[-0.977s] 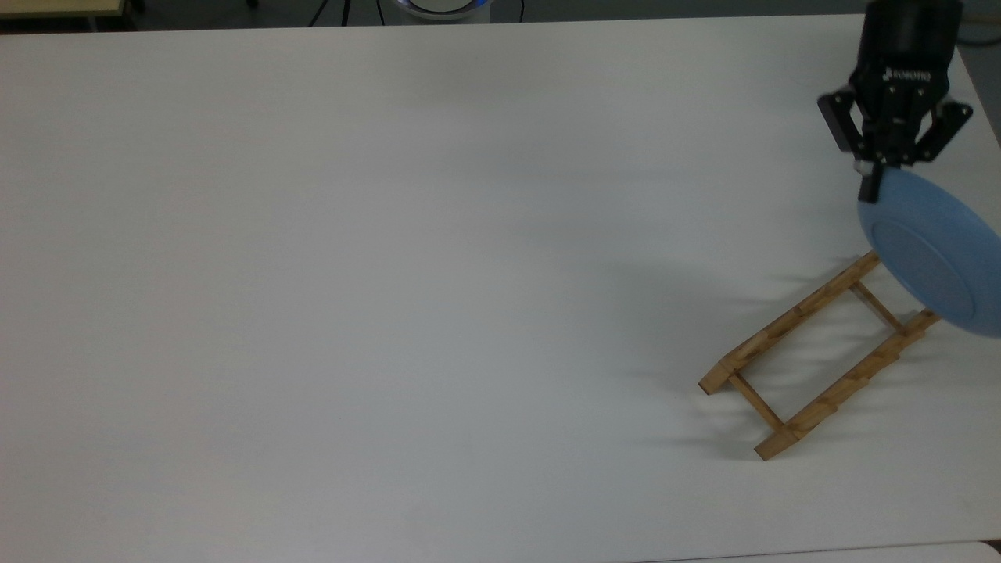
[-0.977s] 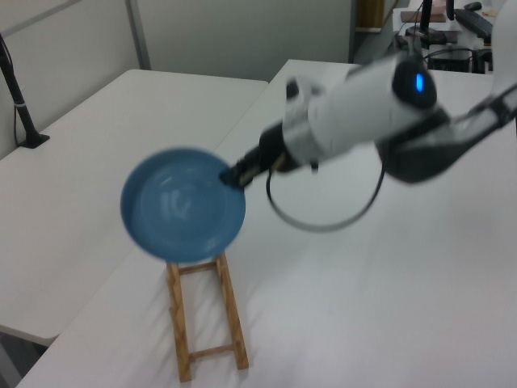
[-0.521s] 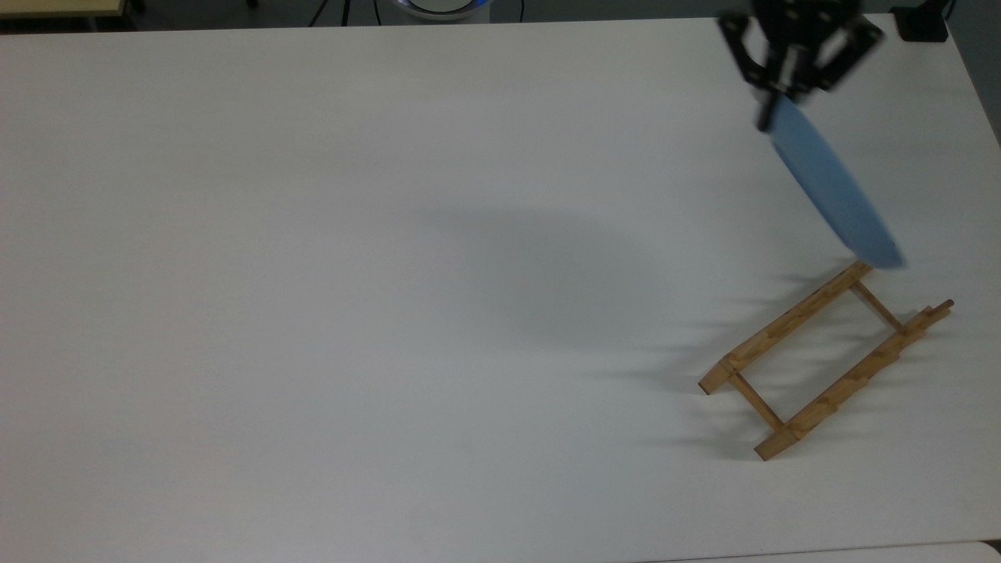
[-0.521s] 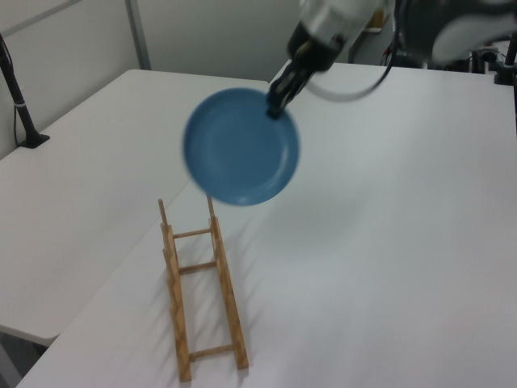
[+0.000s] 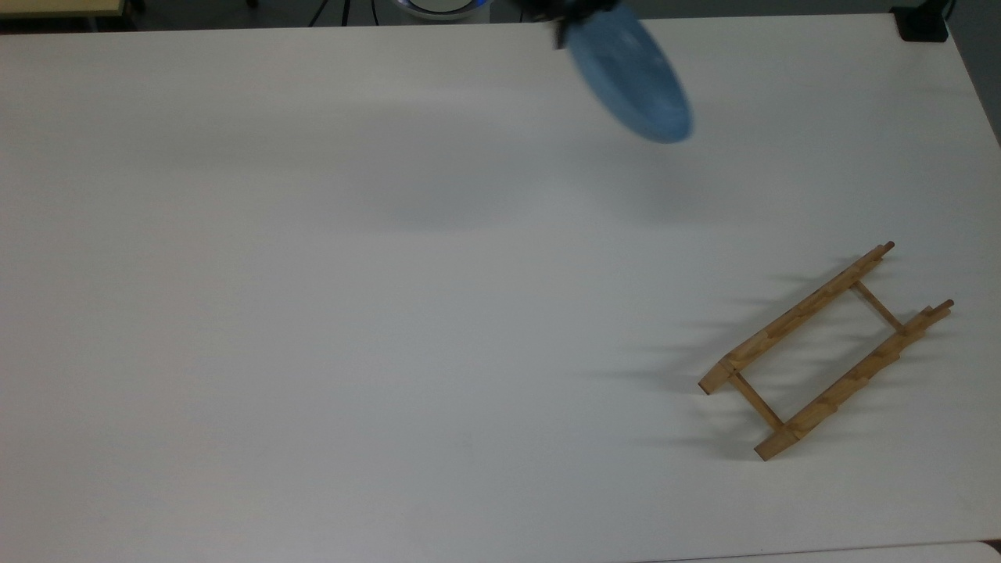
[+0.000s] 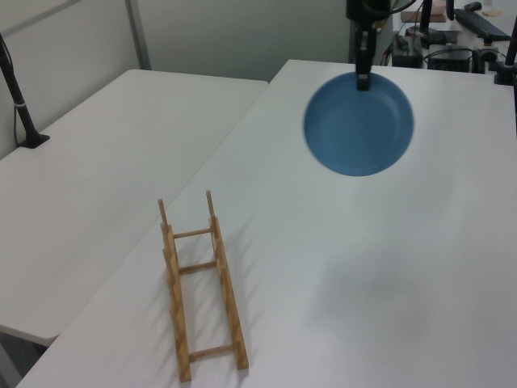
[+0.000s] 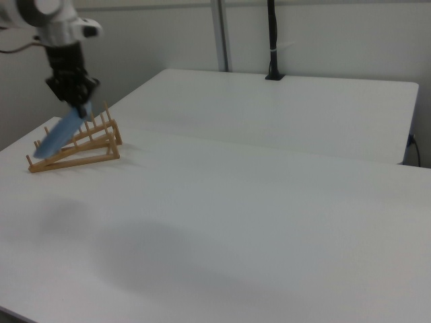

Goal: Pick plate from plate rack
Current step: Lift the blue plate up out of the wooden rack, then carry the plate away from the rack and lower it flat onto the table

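Observation:
The light-blue plate [image 5: 629, 74] hangs in the air, tilted, over the far middle of the white table [image 5: 391, 313]. My gripper [image 5: 561, 37] is shut on its upper rim. In the left view the plate [image 6: 359, 123] faces the camera with the gripper [image 6: 363, 78] pinching its top edge from above. The wooden plate rack [image 5: 825, 352] stands bare at the top view's right, well apart from the plate. In the right view the gripper [image 7: 82, 108] holds the plate [image 7: 59, 136] edge-on in front of the rack [image 7: 81, 159].
A second white table [image 6: 97, 162] adjoins in the left view's left, with a black pole [image 6: 16, 89] on it. A small black object [image 5: 923, 23] sits at the table's far right corner in the top view. Open white tabletop lies around the rack [image 6: 198, 291].
The gripper has carried the plate up and away from the rack, toward the top view's left and far edge. The rack has stayed in place.

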Robot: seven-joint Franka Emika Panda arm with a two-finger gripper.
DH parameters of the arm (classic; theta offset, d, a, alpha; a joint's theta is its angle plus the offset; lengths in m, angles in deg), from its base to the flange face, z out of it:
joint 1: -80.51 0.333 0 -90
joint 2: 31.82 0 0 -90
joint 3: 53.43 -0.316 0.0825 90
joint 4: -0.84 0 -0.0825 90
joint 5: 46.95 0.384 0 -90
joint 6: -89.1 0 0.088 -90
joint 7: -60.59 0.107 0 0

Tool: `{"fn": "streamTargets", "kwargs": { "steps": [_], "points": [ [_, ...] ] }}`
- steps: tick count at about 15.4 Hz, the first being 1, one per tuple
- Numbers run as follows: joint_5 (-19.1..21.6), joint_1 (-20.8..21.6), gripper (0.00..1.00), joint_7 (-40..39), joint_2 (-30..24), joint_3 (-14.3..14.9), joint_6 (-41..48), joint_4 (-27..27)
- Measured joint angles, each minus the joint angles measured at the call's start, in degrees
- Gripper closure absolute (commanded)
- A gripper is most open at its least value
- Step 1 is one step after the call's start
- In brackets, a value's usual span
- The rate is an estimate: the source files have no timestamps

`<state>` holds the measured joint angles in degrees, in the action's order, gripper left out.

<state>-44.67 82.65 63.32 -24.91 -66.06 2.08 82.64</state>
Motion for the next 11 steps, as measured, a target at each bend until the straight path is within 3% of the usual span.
{"fn": "streamTargets", "kwargs": {
  "steps": [4,11],
  "points": [
    [3.07,-7.43,1.00,-11.26,1.46,0.64,0.55,5.75],
    [4.02,-12.16,1.00,-18.41,6.67,3.16,-11.66,16.39]
  ]
}}
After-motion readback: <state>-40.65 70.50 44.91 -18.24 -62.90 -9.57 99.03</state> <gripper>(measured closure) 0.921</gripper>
